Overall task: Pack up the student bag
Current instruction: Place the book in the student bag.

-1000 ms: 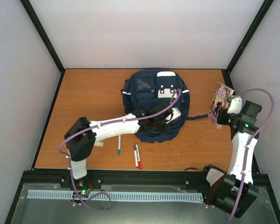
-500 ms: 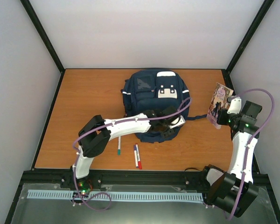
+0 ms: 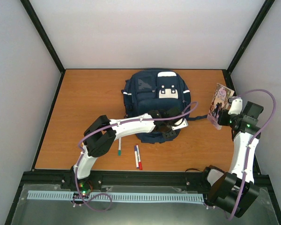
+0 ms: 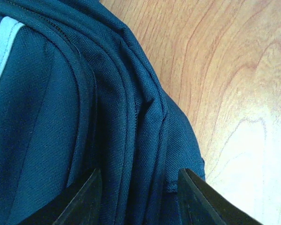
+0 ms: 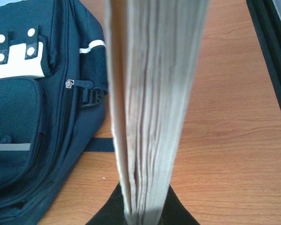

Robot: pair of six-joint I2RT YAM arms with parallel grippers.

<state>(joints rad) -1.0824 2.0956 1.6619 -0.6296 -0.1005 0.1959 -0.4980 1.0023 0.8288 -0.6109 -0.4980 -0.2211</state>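
The student bag (image 3: 150,89) lies flat at the back middle of the table, navy with white patches. My left gripper (image 3: 178,123) reaches over its near right edge. In the left wrist view the left gripper (image 4: 138,187) has its two dark fingers either side of the bag's (image 4: 47,117) piped seams, with the fabric filling the gap between them. My right gripper (image 3: 223,119) holds a book (image 3: 220,105) upright at the table's right side, clear of the bag. The right wrist view shows the right gripper (image 5: 145,215) shut on the book's page edges (image 5: 154,93), with the bag (image 5: 28,108) to the left.
A green-tipped pen (image 3: 119,145) and two more pens (image 3: 137,157) lie on the table near the front, below the left forearm. A dark strap (image 5: 98,144) trails from the bag toward the book. The black frame (image 3: 253,37) borders the table on the right.
My left arm has swung its elbow rightward and its gripper has lowered onto the bag's near edge, its jaws narrowing on the fabric. The right arm and book have not moved.
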